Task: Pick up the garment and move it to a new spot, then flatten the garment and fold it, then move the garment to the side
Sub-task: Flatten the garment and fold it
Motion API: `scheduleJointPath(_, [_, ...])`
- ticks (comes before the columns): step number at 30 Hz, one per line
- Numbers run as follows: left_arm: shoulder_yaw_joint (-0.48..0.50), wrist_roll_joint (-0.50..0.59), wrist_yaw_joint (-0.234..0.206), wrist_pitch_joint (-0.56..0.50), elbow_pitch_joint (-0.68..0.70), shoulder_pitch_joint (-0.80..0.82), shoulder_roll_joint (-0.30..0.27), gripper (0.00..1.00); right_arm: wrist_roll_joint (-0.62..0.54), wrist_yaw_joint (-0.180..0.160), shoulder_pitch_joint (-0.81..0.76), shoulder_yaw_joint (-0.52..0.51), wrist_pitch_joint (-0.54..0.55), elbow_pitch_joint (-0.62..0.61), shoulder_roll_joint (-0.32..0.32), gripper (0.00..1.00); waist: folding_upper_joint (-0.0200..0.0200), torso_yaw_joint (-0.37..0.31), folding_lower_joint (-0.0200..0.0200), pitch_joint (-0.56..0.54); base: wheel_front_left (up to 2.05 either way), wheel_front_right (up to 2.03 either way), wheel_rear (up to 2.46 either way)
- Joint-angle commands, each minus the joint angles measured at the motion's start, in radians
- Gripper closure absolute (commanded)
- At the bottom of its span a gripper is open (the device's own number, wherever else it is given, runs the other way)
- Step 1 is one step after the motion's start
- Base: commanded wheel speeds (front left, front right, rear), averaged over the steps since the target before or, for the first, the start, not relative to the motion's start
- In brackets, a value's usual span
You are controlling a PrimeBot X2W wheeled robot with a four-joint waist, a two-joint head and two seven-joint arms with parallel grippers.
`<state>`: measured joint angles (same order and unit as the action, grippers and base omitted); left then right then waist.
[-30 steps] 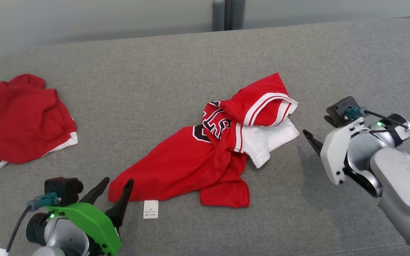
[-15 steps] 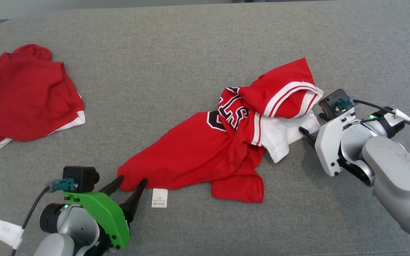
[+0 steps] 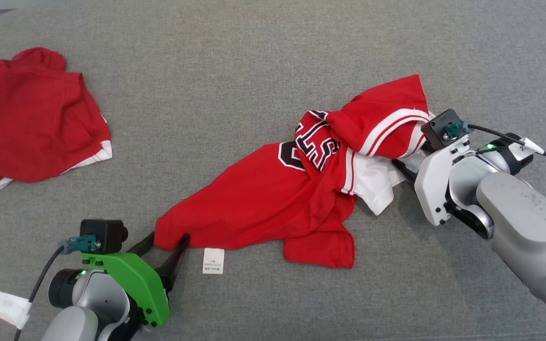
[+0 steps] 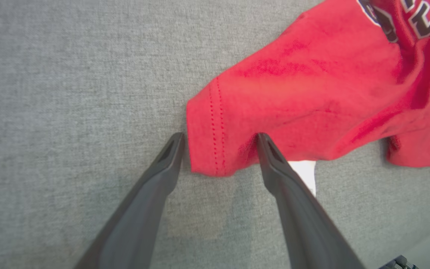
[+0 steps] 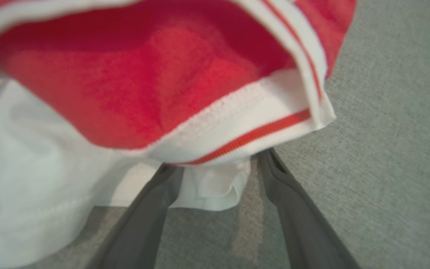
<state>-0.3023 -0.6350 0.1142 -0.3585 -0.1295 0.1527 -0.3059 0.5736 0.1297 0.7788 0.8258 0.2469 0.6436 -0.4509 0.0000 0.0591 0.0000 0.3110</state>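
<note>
Jersey: a red sports jersey [image 3: 263,203] with white striped trim and black-and-white lettering lies crumpled at the middle of the grey upholstered surface [image 3: 206,71], running from lower left to upper right in the head view.
Jersey, near end: a stitched red hem corner points toward the robot's left side.
Jersey, far end: a striped cuff lies folded over white fabric on the robot's right side.
Left pincer: the left pincer [image 3: 168,237] is spread wide and low over the surface, astride the hem corner.
Left pincer, contact: in the left wrist view the left pincer [image 4: 220,138] has one finger just beside the hem edge and the other tip on the red cloth; nothing is clamped.
Right pincer: the right pincer [image 3: 408,158] is also spread wide, its tips tucked under the striped cuff.
Right pincer, contact: in the right wrist view the right pincer [image 5: 218,160] has a small fold of white cloth lying between its fingers, not squeezed.
Care label: a white care label [image 3: 213,261] lies flat just beside the hem.
Other cloth: a second red garment [image 3: 26,123] with a white edge lies well apart at far left.
</note>
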Motion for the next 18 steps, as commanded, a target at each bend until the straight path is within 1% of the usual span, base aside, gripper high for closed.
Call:
scheduleJointPath(1, [0.000,-0.009,-0.003,0.002,-0.006,0.009,-0.005,0.00,0.009,0.002,-0.033,0.030,0.009,0.022,0.015,0.00,0.0000,0.000,0.0000,0.000,0.00,0.00,0.00])
scheduleJointPath(7, [-0.031,-0.034,0.006,-0.017,-0.038,0.011,0.017,0.00,0.041,0.005,-0.022,0.074,0.007,0.030,0.022,0.00,0.0000,-0.011,0.0000,0.005,0.00,0.00,0.00])
scheduleJointPath(8, [-0.035,-0.036,0.007,-0.018,-0.040,0.011,0.016,0.02,0.044,0.005,-0.019,0.078,0.004,0.031,0.023,0.00,0.0000,-0.013,0.0000,0.006,0.00,0.00,0.00])
scheduleJointPath(9, [-0.037,-0.036,0.008,-0.018,-0.041,0.012,0.013,0.24,0.049,0.005,-0.017,0.083,0.002,0.031,0.023,0.00,0.0000,-0.015,0.0000,0.007,0.00,0.00,0.00])
scheduleJointPath(10, [-0.039,-0.036,0.007,-0.015,-0.043,0.013,0.011,0.33,0.053,0.005,-0.015,0.088,-0.002,0.031,0.023,0.00,0.0000,-0.017,0.0000,0.007,0.00,0.00,0.00])
scheduleJointPath(11, [-0.040,-0.038,0.008,-0.012,-0.044,0.013,0.009,0.49,0.057,0.005,-0.012,0.093,-0.004,0.032,0.022,0.00,0.0000,-0.019,0.0000,0.007,0.00,0.00,0.00])
scheduleJointPath(13, [-0.041,-0.043,0.009,-0.010,-0.048,0.012,0.006,0.95,0.064,0.005,-0.006,0.100,-0.013,0.031,0.019,0.00,0.0000,-0.024,0.0000,0.005,0.00,0.00,0.00])
scheduleJointPath(14, [-0.040,-0.047,0.009,-0.009,-0.050,0.012,0.004,1.00,0.067,0.005,-0.005,0.103,-0.015,0.029,0.017,0.00,0.0000,-0.026,0.0000,0.003,0.00,0.00,0.00])
scheduleJointPath(18, [-0.038,-0.059,0.009,-0.005,-0.056,0.006,-0.006,1.00,0.078,0.005,-0.008,0.117,-0.028,0.017,0.008,0.00,0.0000,-0.036,0.0000,-0.002,0.00,0.00,0.00])
